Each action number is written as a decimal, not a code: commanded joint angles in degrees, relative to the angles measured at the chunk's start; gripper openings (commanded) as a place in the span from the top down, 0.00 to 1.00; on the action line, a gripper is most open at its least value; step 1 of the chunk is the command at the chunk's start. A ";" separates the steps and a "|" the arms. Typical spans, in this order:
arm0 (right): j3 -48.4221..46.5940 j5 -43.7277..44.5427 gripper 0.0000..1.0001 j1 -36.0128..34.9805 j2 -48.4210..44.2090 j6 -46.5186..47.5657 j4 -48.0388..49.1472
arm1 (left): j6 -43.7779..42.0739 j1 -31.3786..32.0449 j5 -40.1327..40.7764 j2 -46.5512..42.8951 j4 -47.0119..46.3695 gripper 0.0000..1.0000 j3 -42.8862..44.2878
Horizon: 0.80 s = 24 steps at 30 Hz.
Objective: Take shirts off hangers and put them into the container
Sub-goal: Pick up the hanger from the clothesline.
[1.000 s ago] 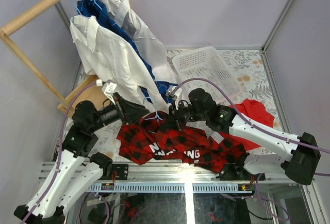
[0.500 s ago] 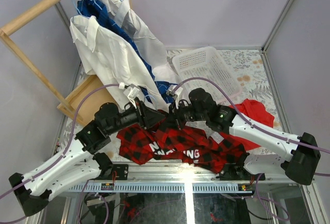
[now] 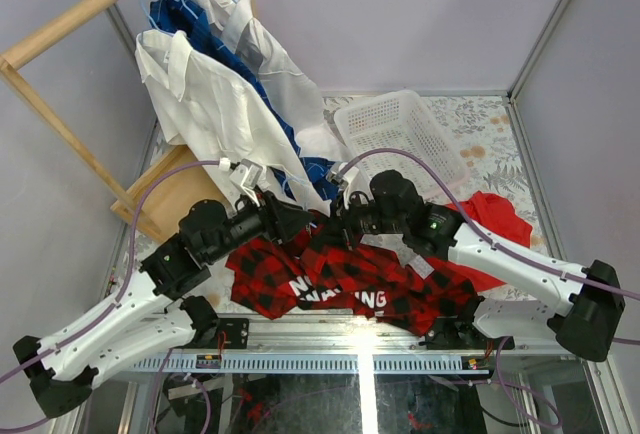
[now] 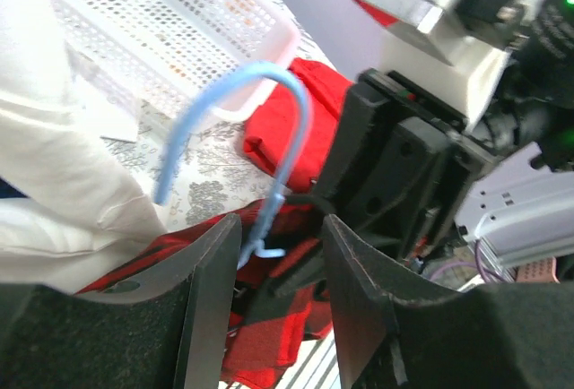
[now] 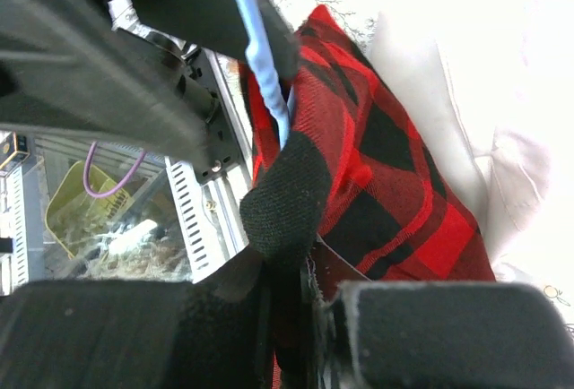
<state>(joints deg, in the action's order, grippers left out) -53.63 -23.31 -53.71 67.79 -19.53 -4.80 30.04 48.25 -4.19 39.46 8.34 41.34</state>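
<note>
The plaid shirt (image 3: 350, 279) lies crumpled on the bench (image 3: 480, 119) at its near edge, between the two arms. White lettering on it is partly folded under. Its hanger (image 4: 299, 129) is only partly seen: the blue hook and twisted neck stick up out of the cloth, and the triangle is buried inside the shirt. The left fingers (image 4: 211, 308) stand apart on either side of that neck, and no contact with the wire shows. The right fingers (image 5: 448, 335) are blurred and fill the bottom of their own view. They are clenched to a thin slit on plaid cloth right beside the wire, though whether the wire itself is caught in the pinch cannot be told. From above, the two wrists meet over the collar and hide the spot. The basket (image 3: 400, 129) sits behind them toward the right, tilted, one corner hidden by the right gripper. The white shirts (image 3: 225, 104) and the blue shirt (image 3: 168, 12) hang bunched on the rack (image 3: 60, 29), overlapping so that their hangers show only as hooks. A red cloth (image 3: 497, 216) lies half under the right arm.
</note>
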 commanded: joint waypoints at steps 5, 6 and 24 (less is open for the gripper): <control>-1.16 -4.39 1.00 0.02 -3.04 -0.60 4.93 | 0.75 -0.07 4.03 3.30 -0.84 0.64 0.76; -1.14 -4.41 1.00 0.10 -3.28 -0.38 4.85 | 0.80 -0.06 3.87 3.68 -1.28 0.68 0.88; -19.93 35.08 0.00 0.04 -2.55 7.21 -21.32 | -8.23 -0.08 26.79 -5.86 17.31 1.00 8.20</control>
<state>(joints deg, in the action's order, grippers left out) -64.45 -6.09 -53.78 66.72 -16.82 -18.20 27.05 48.38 12.71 36.27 20.23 44.07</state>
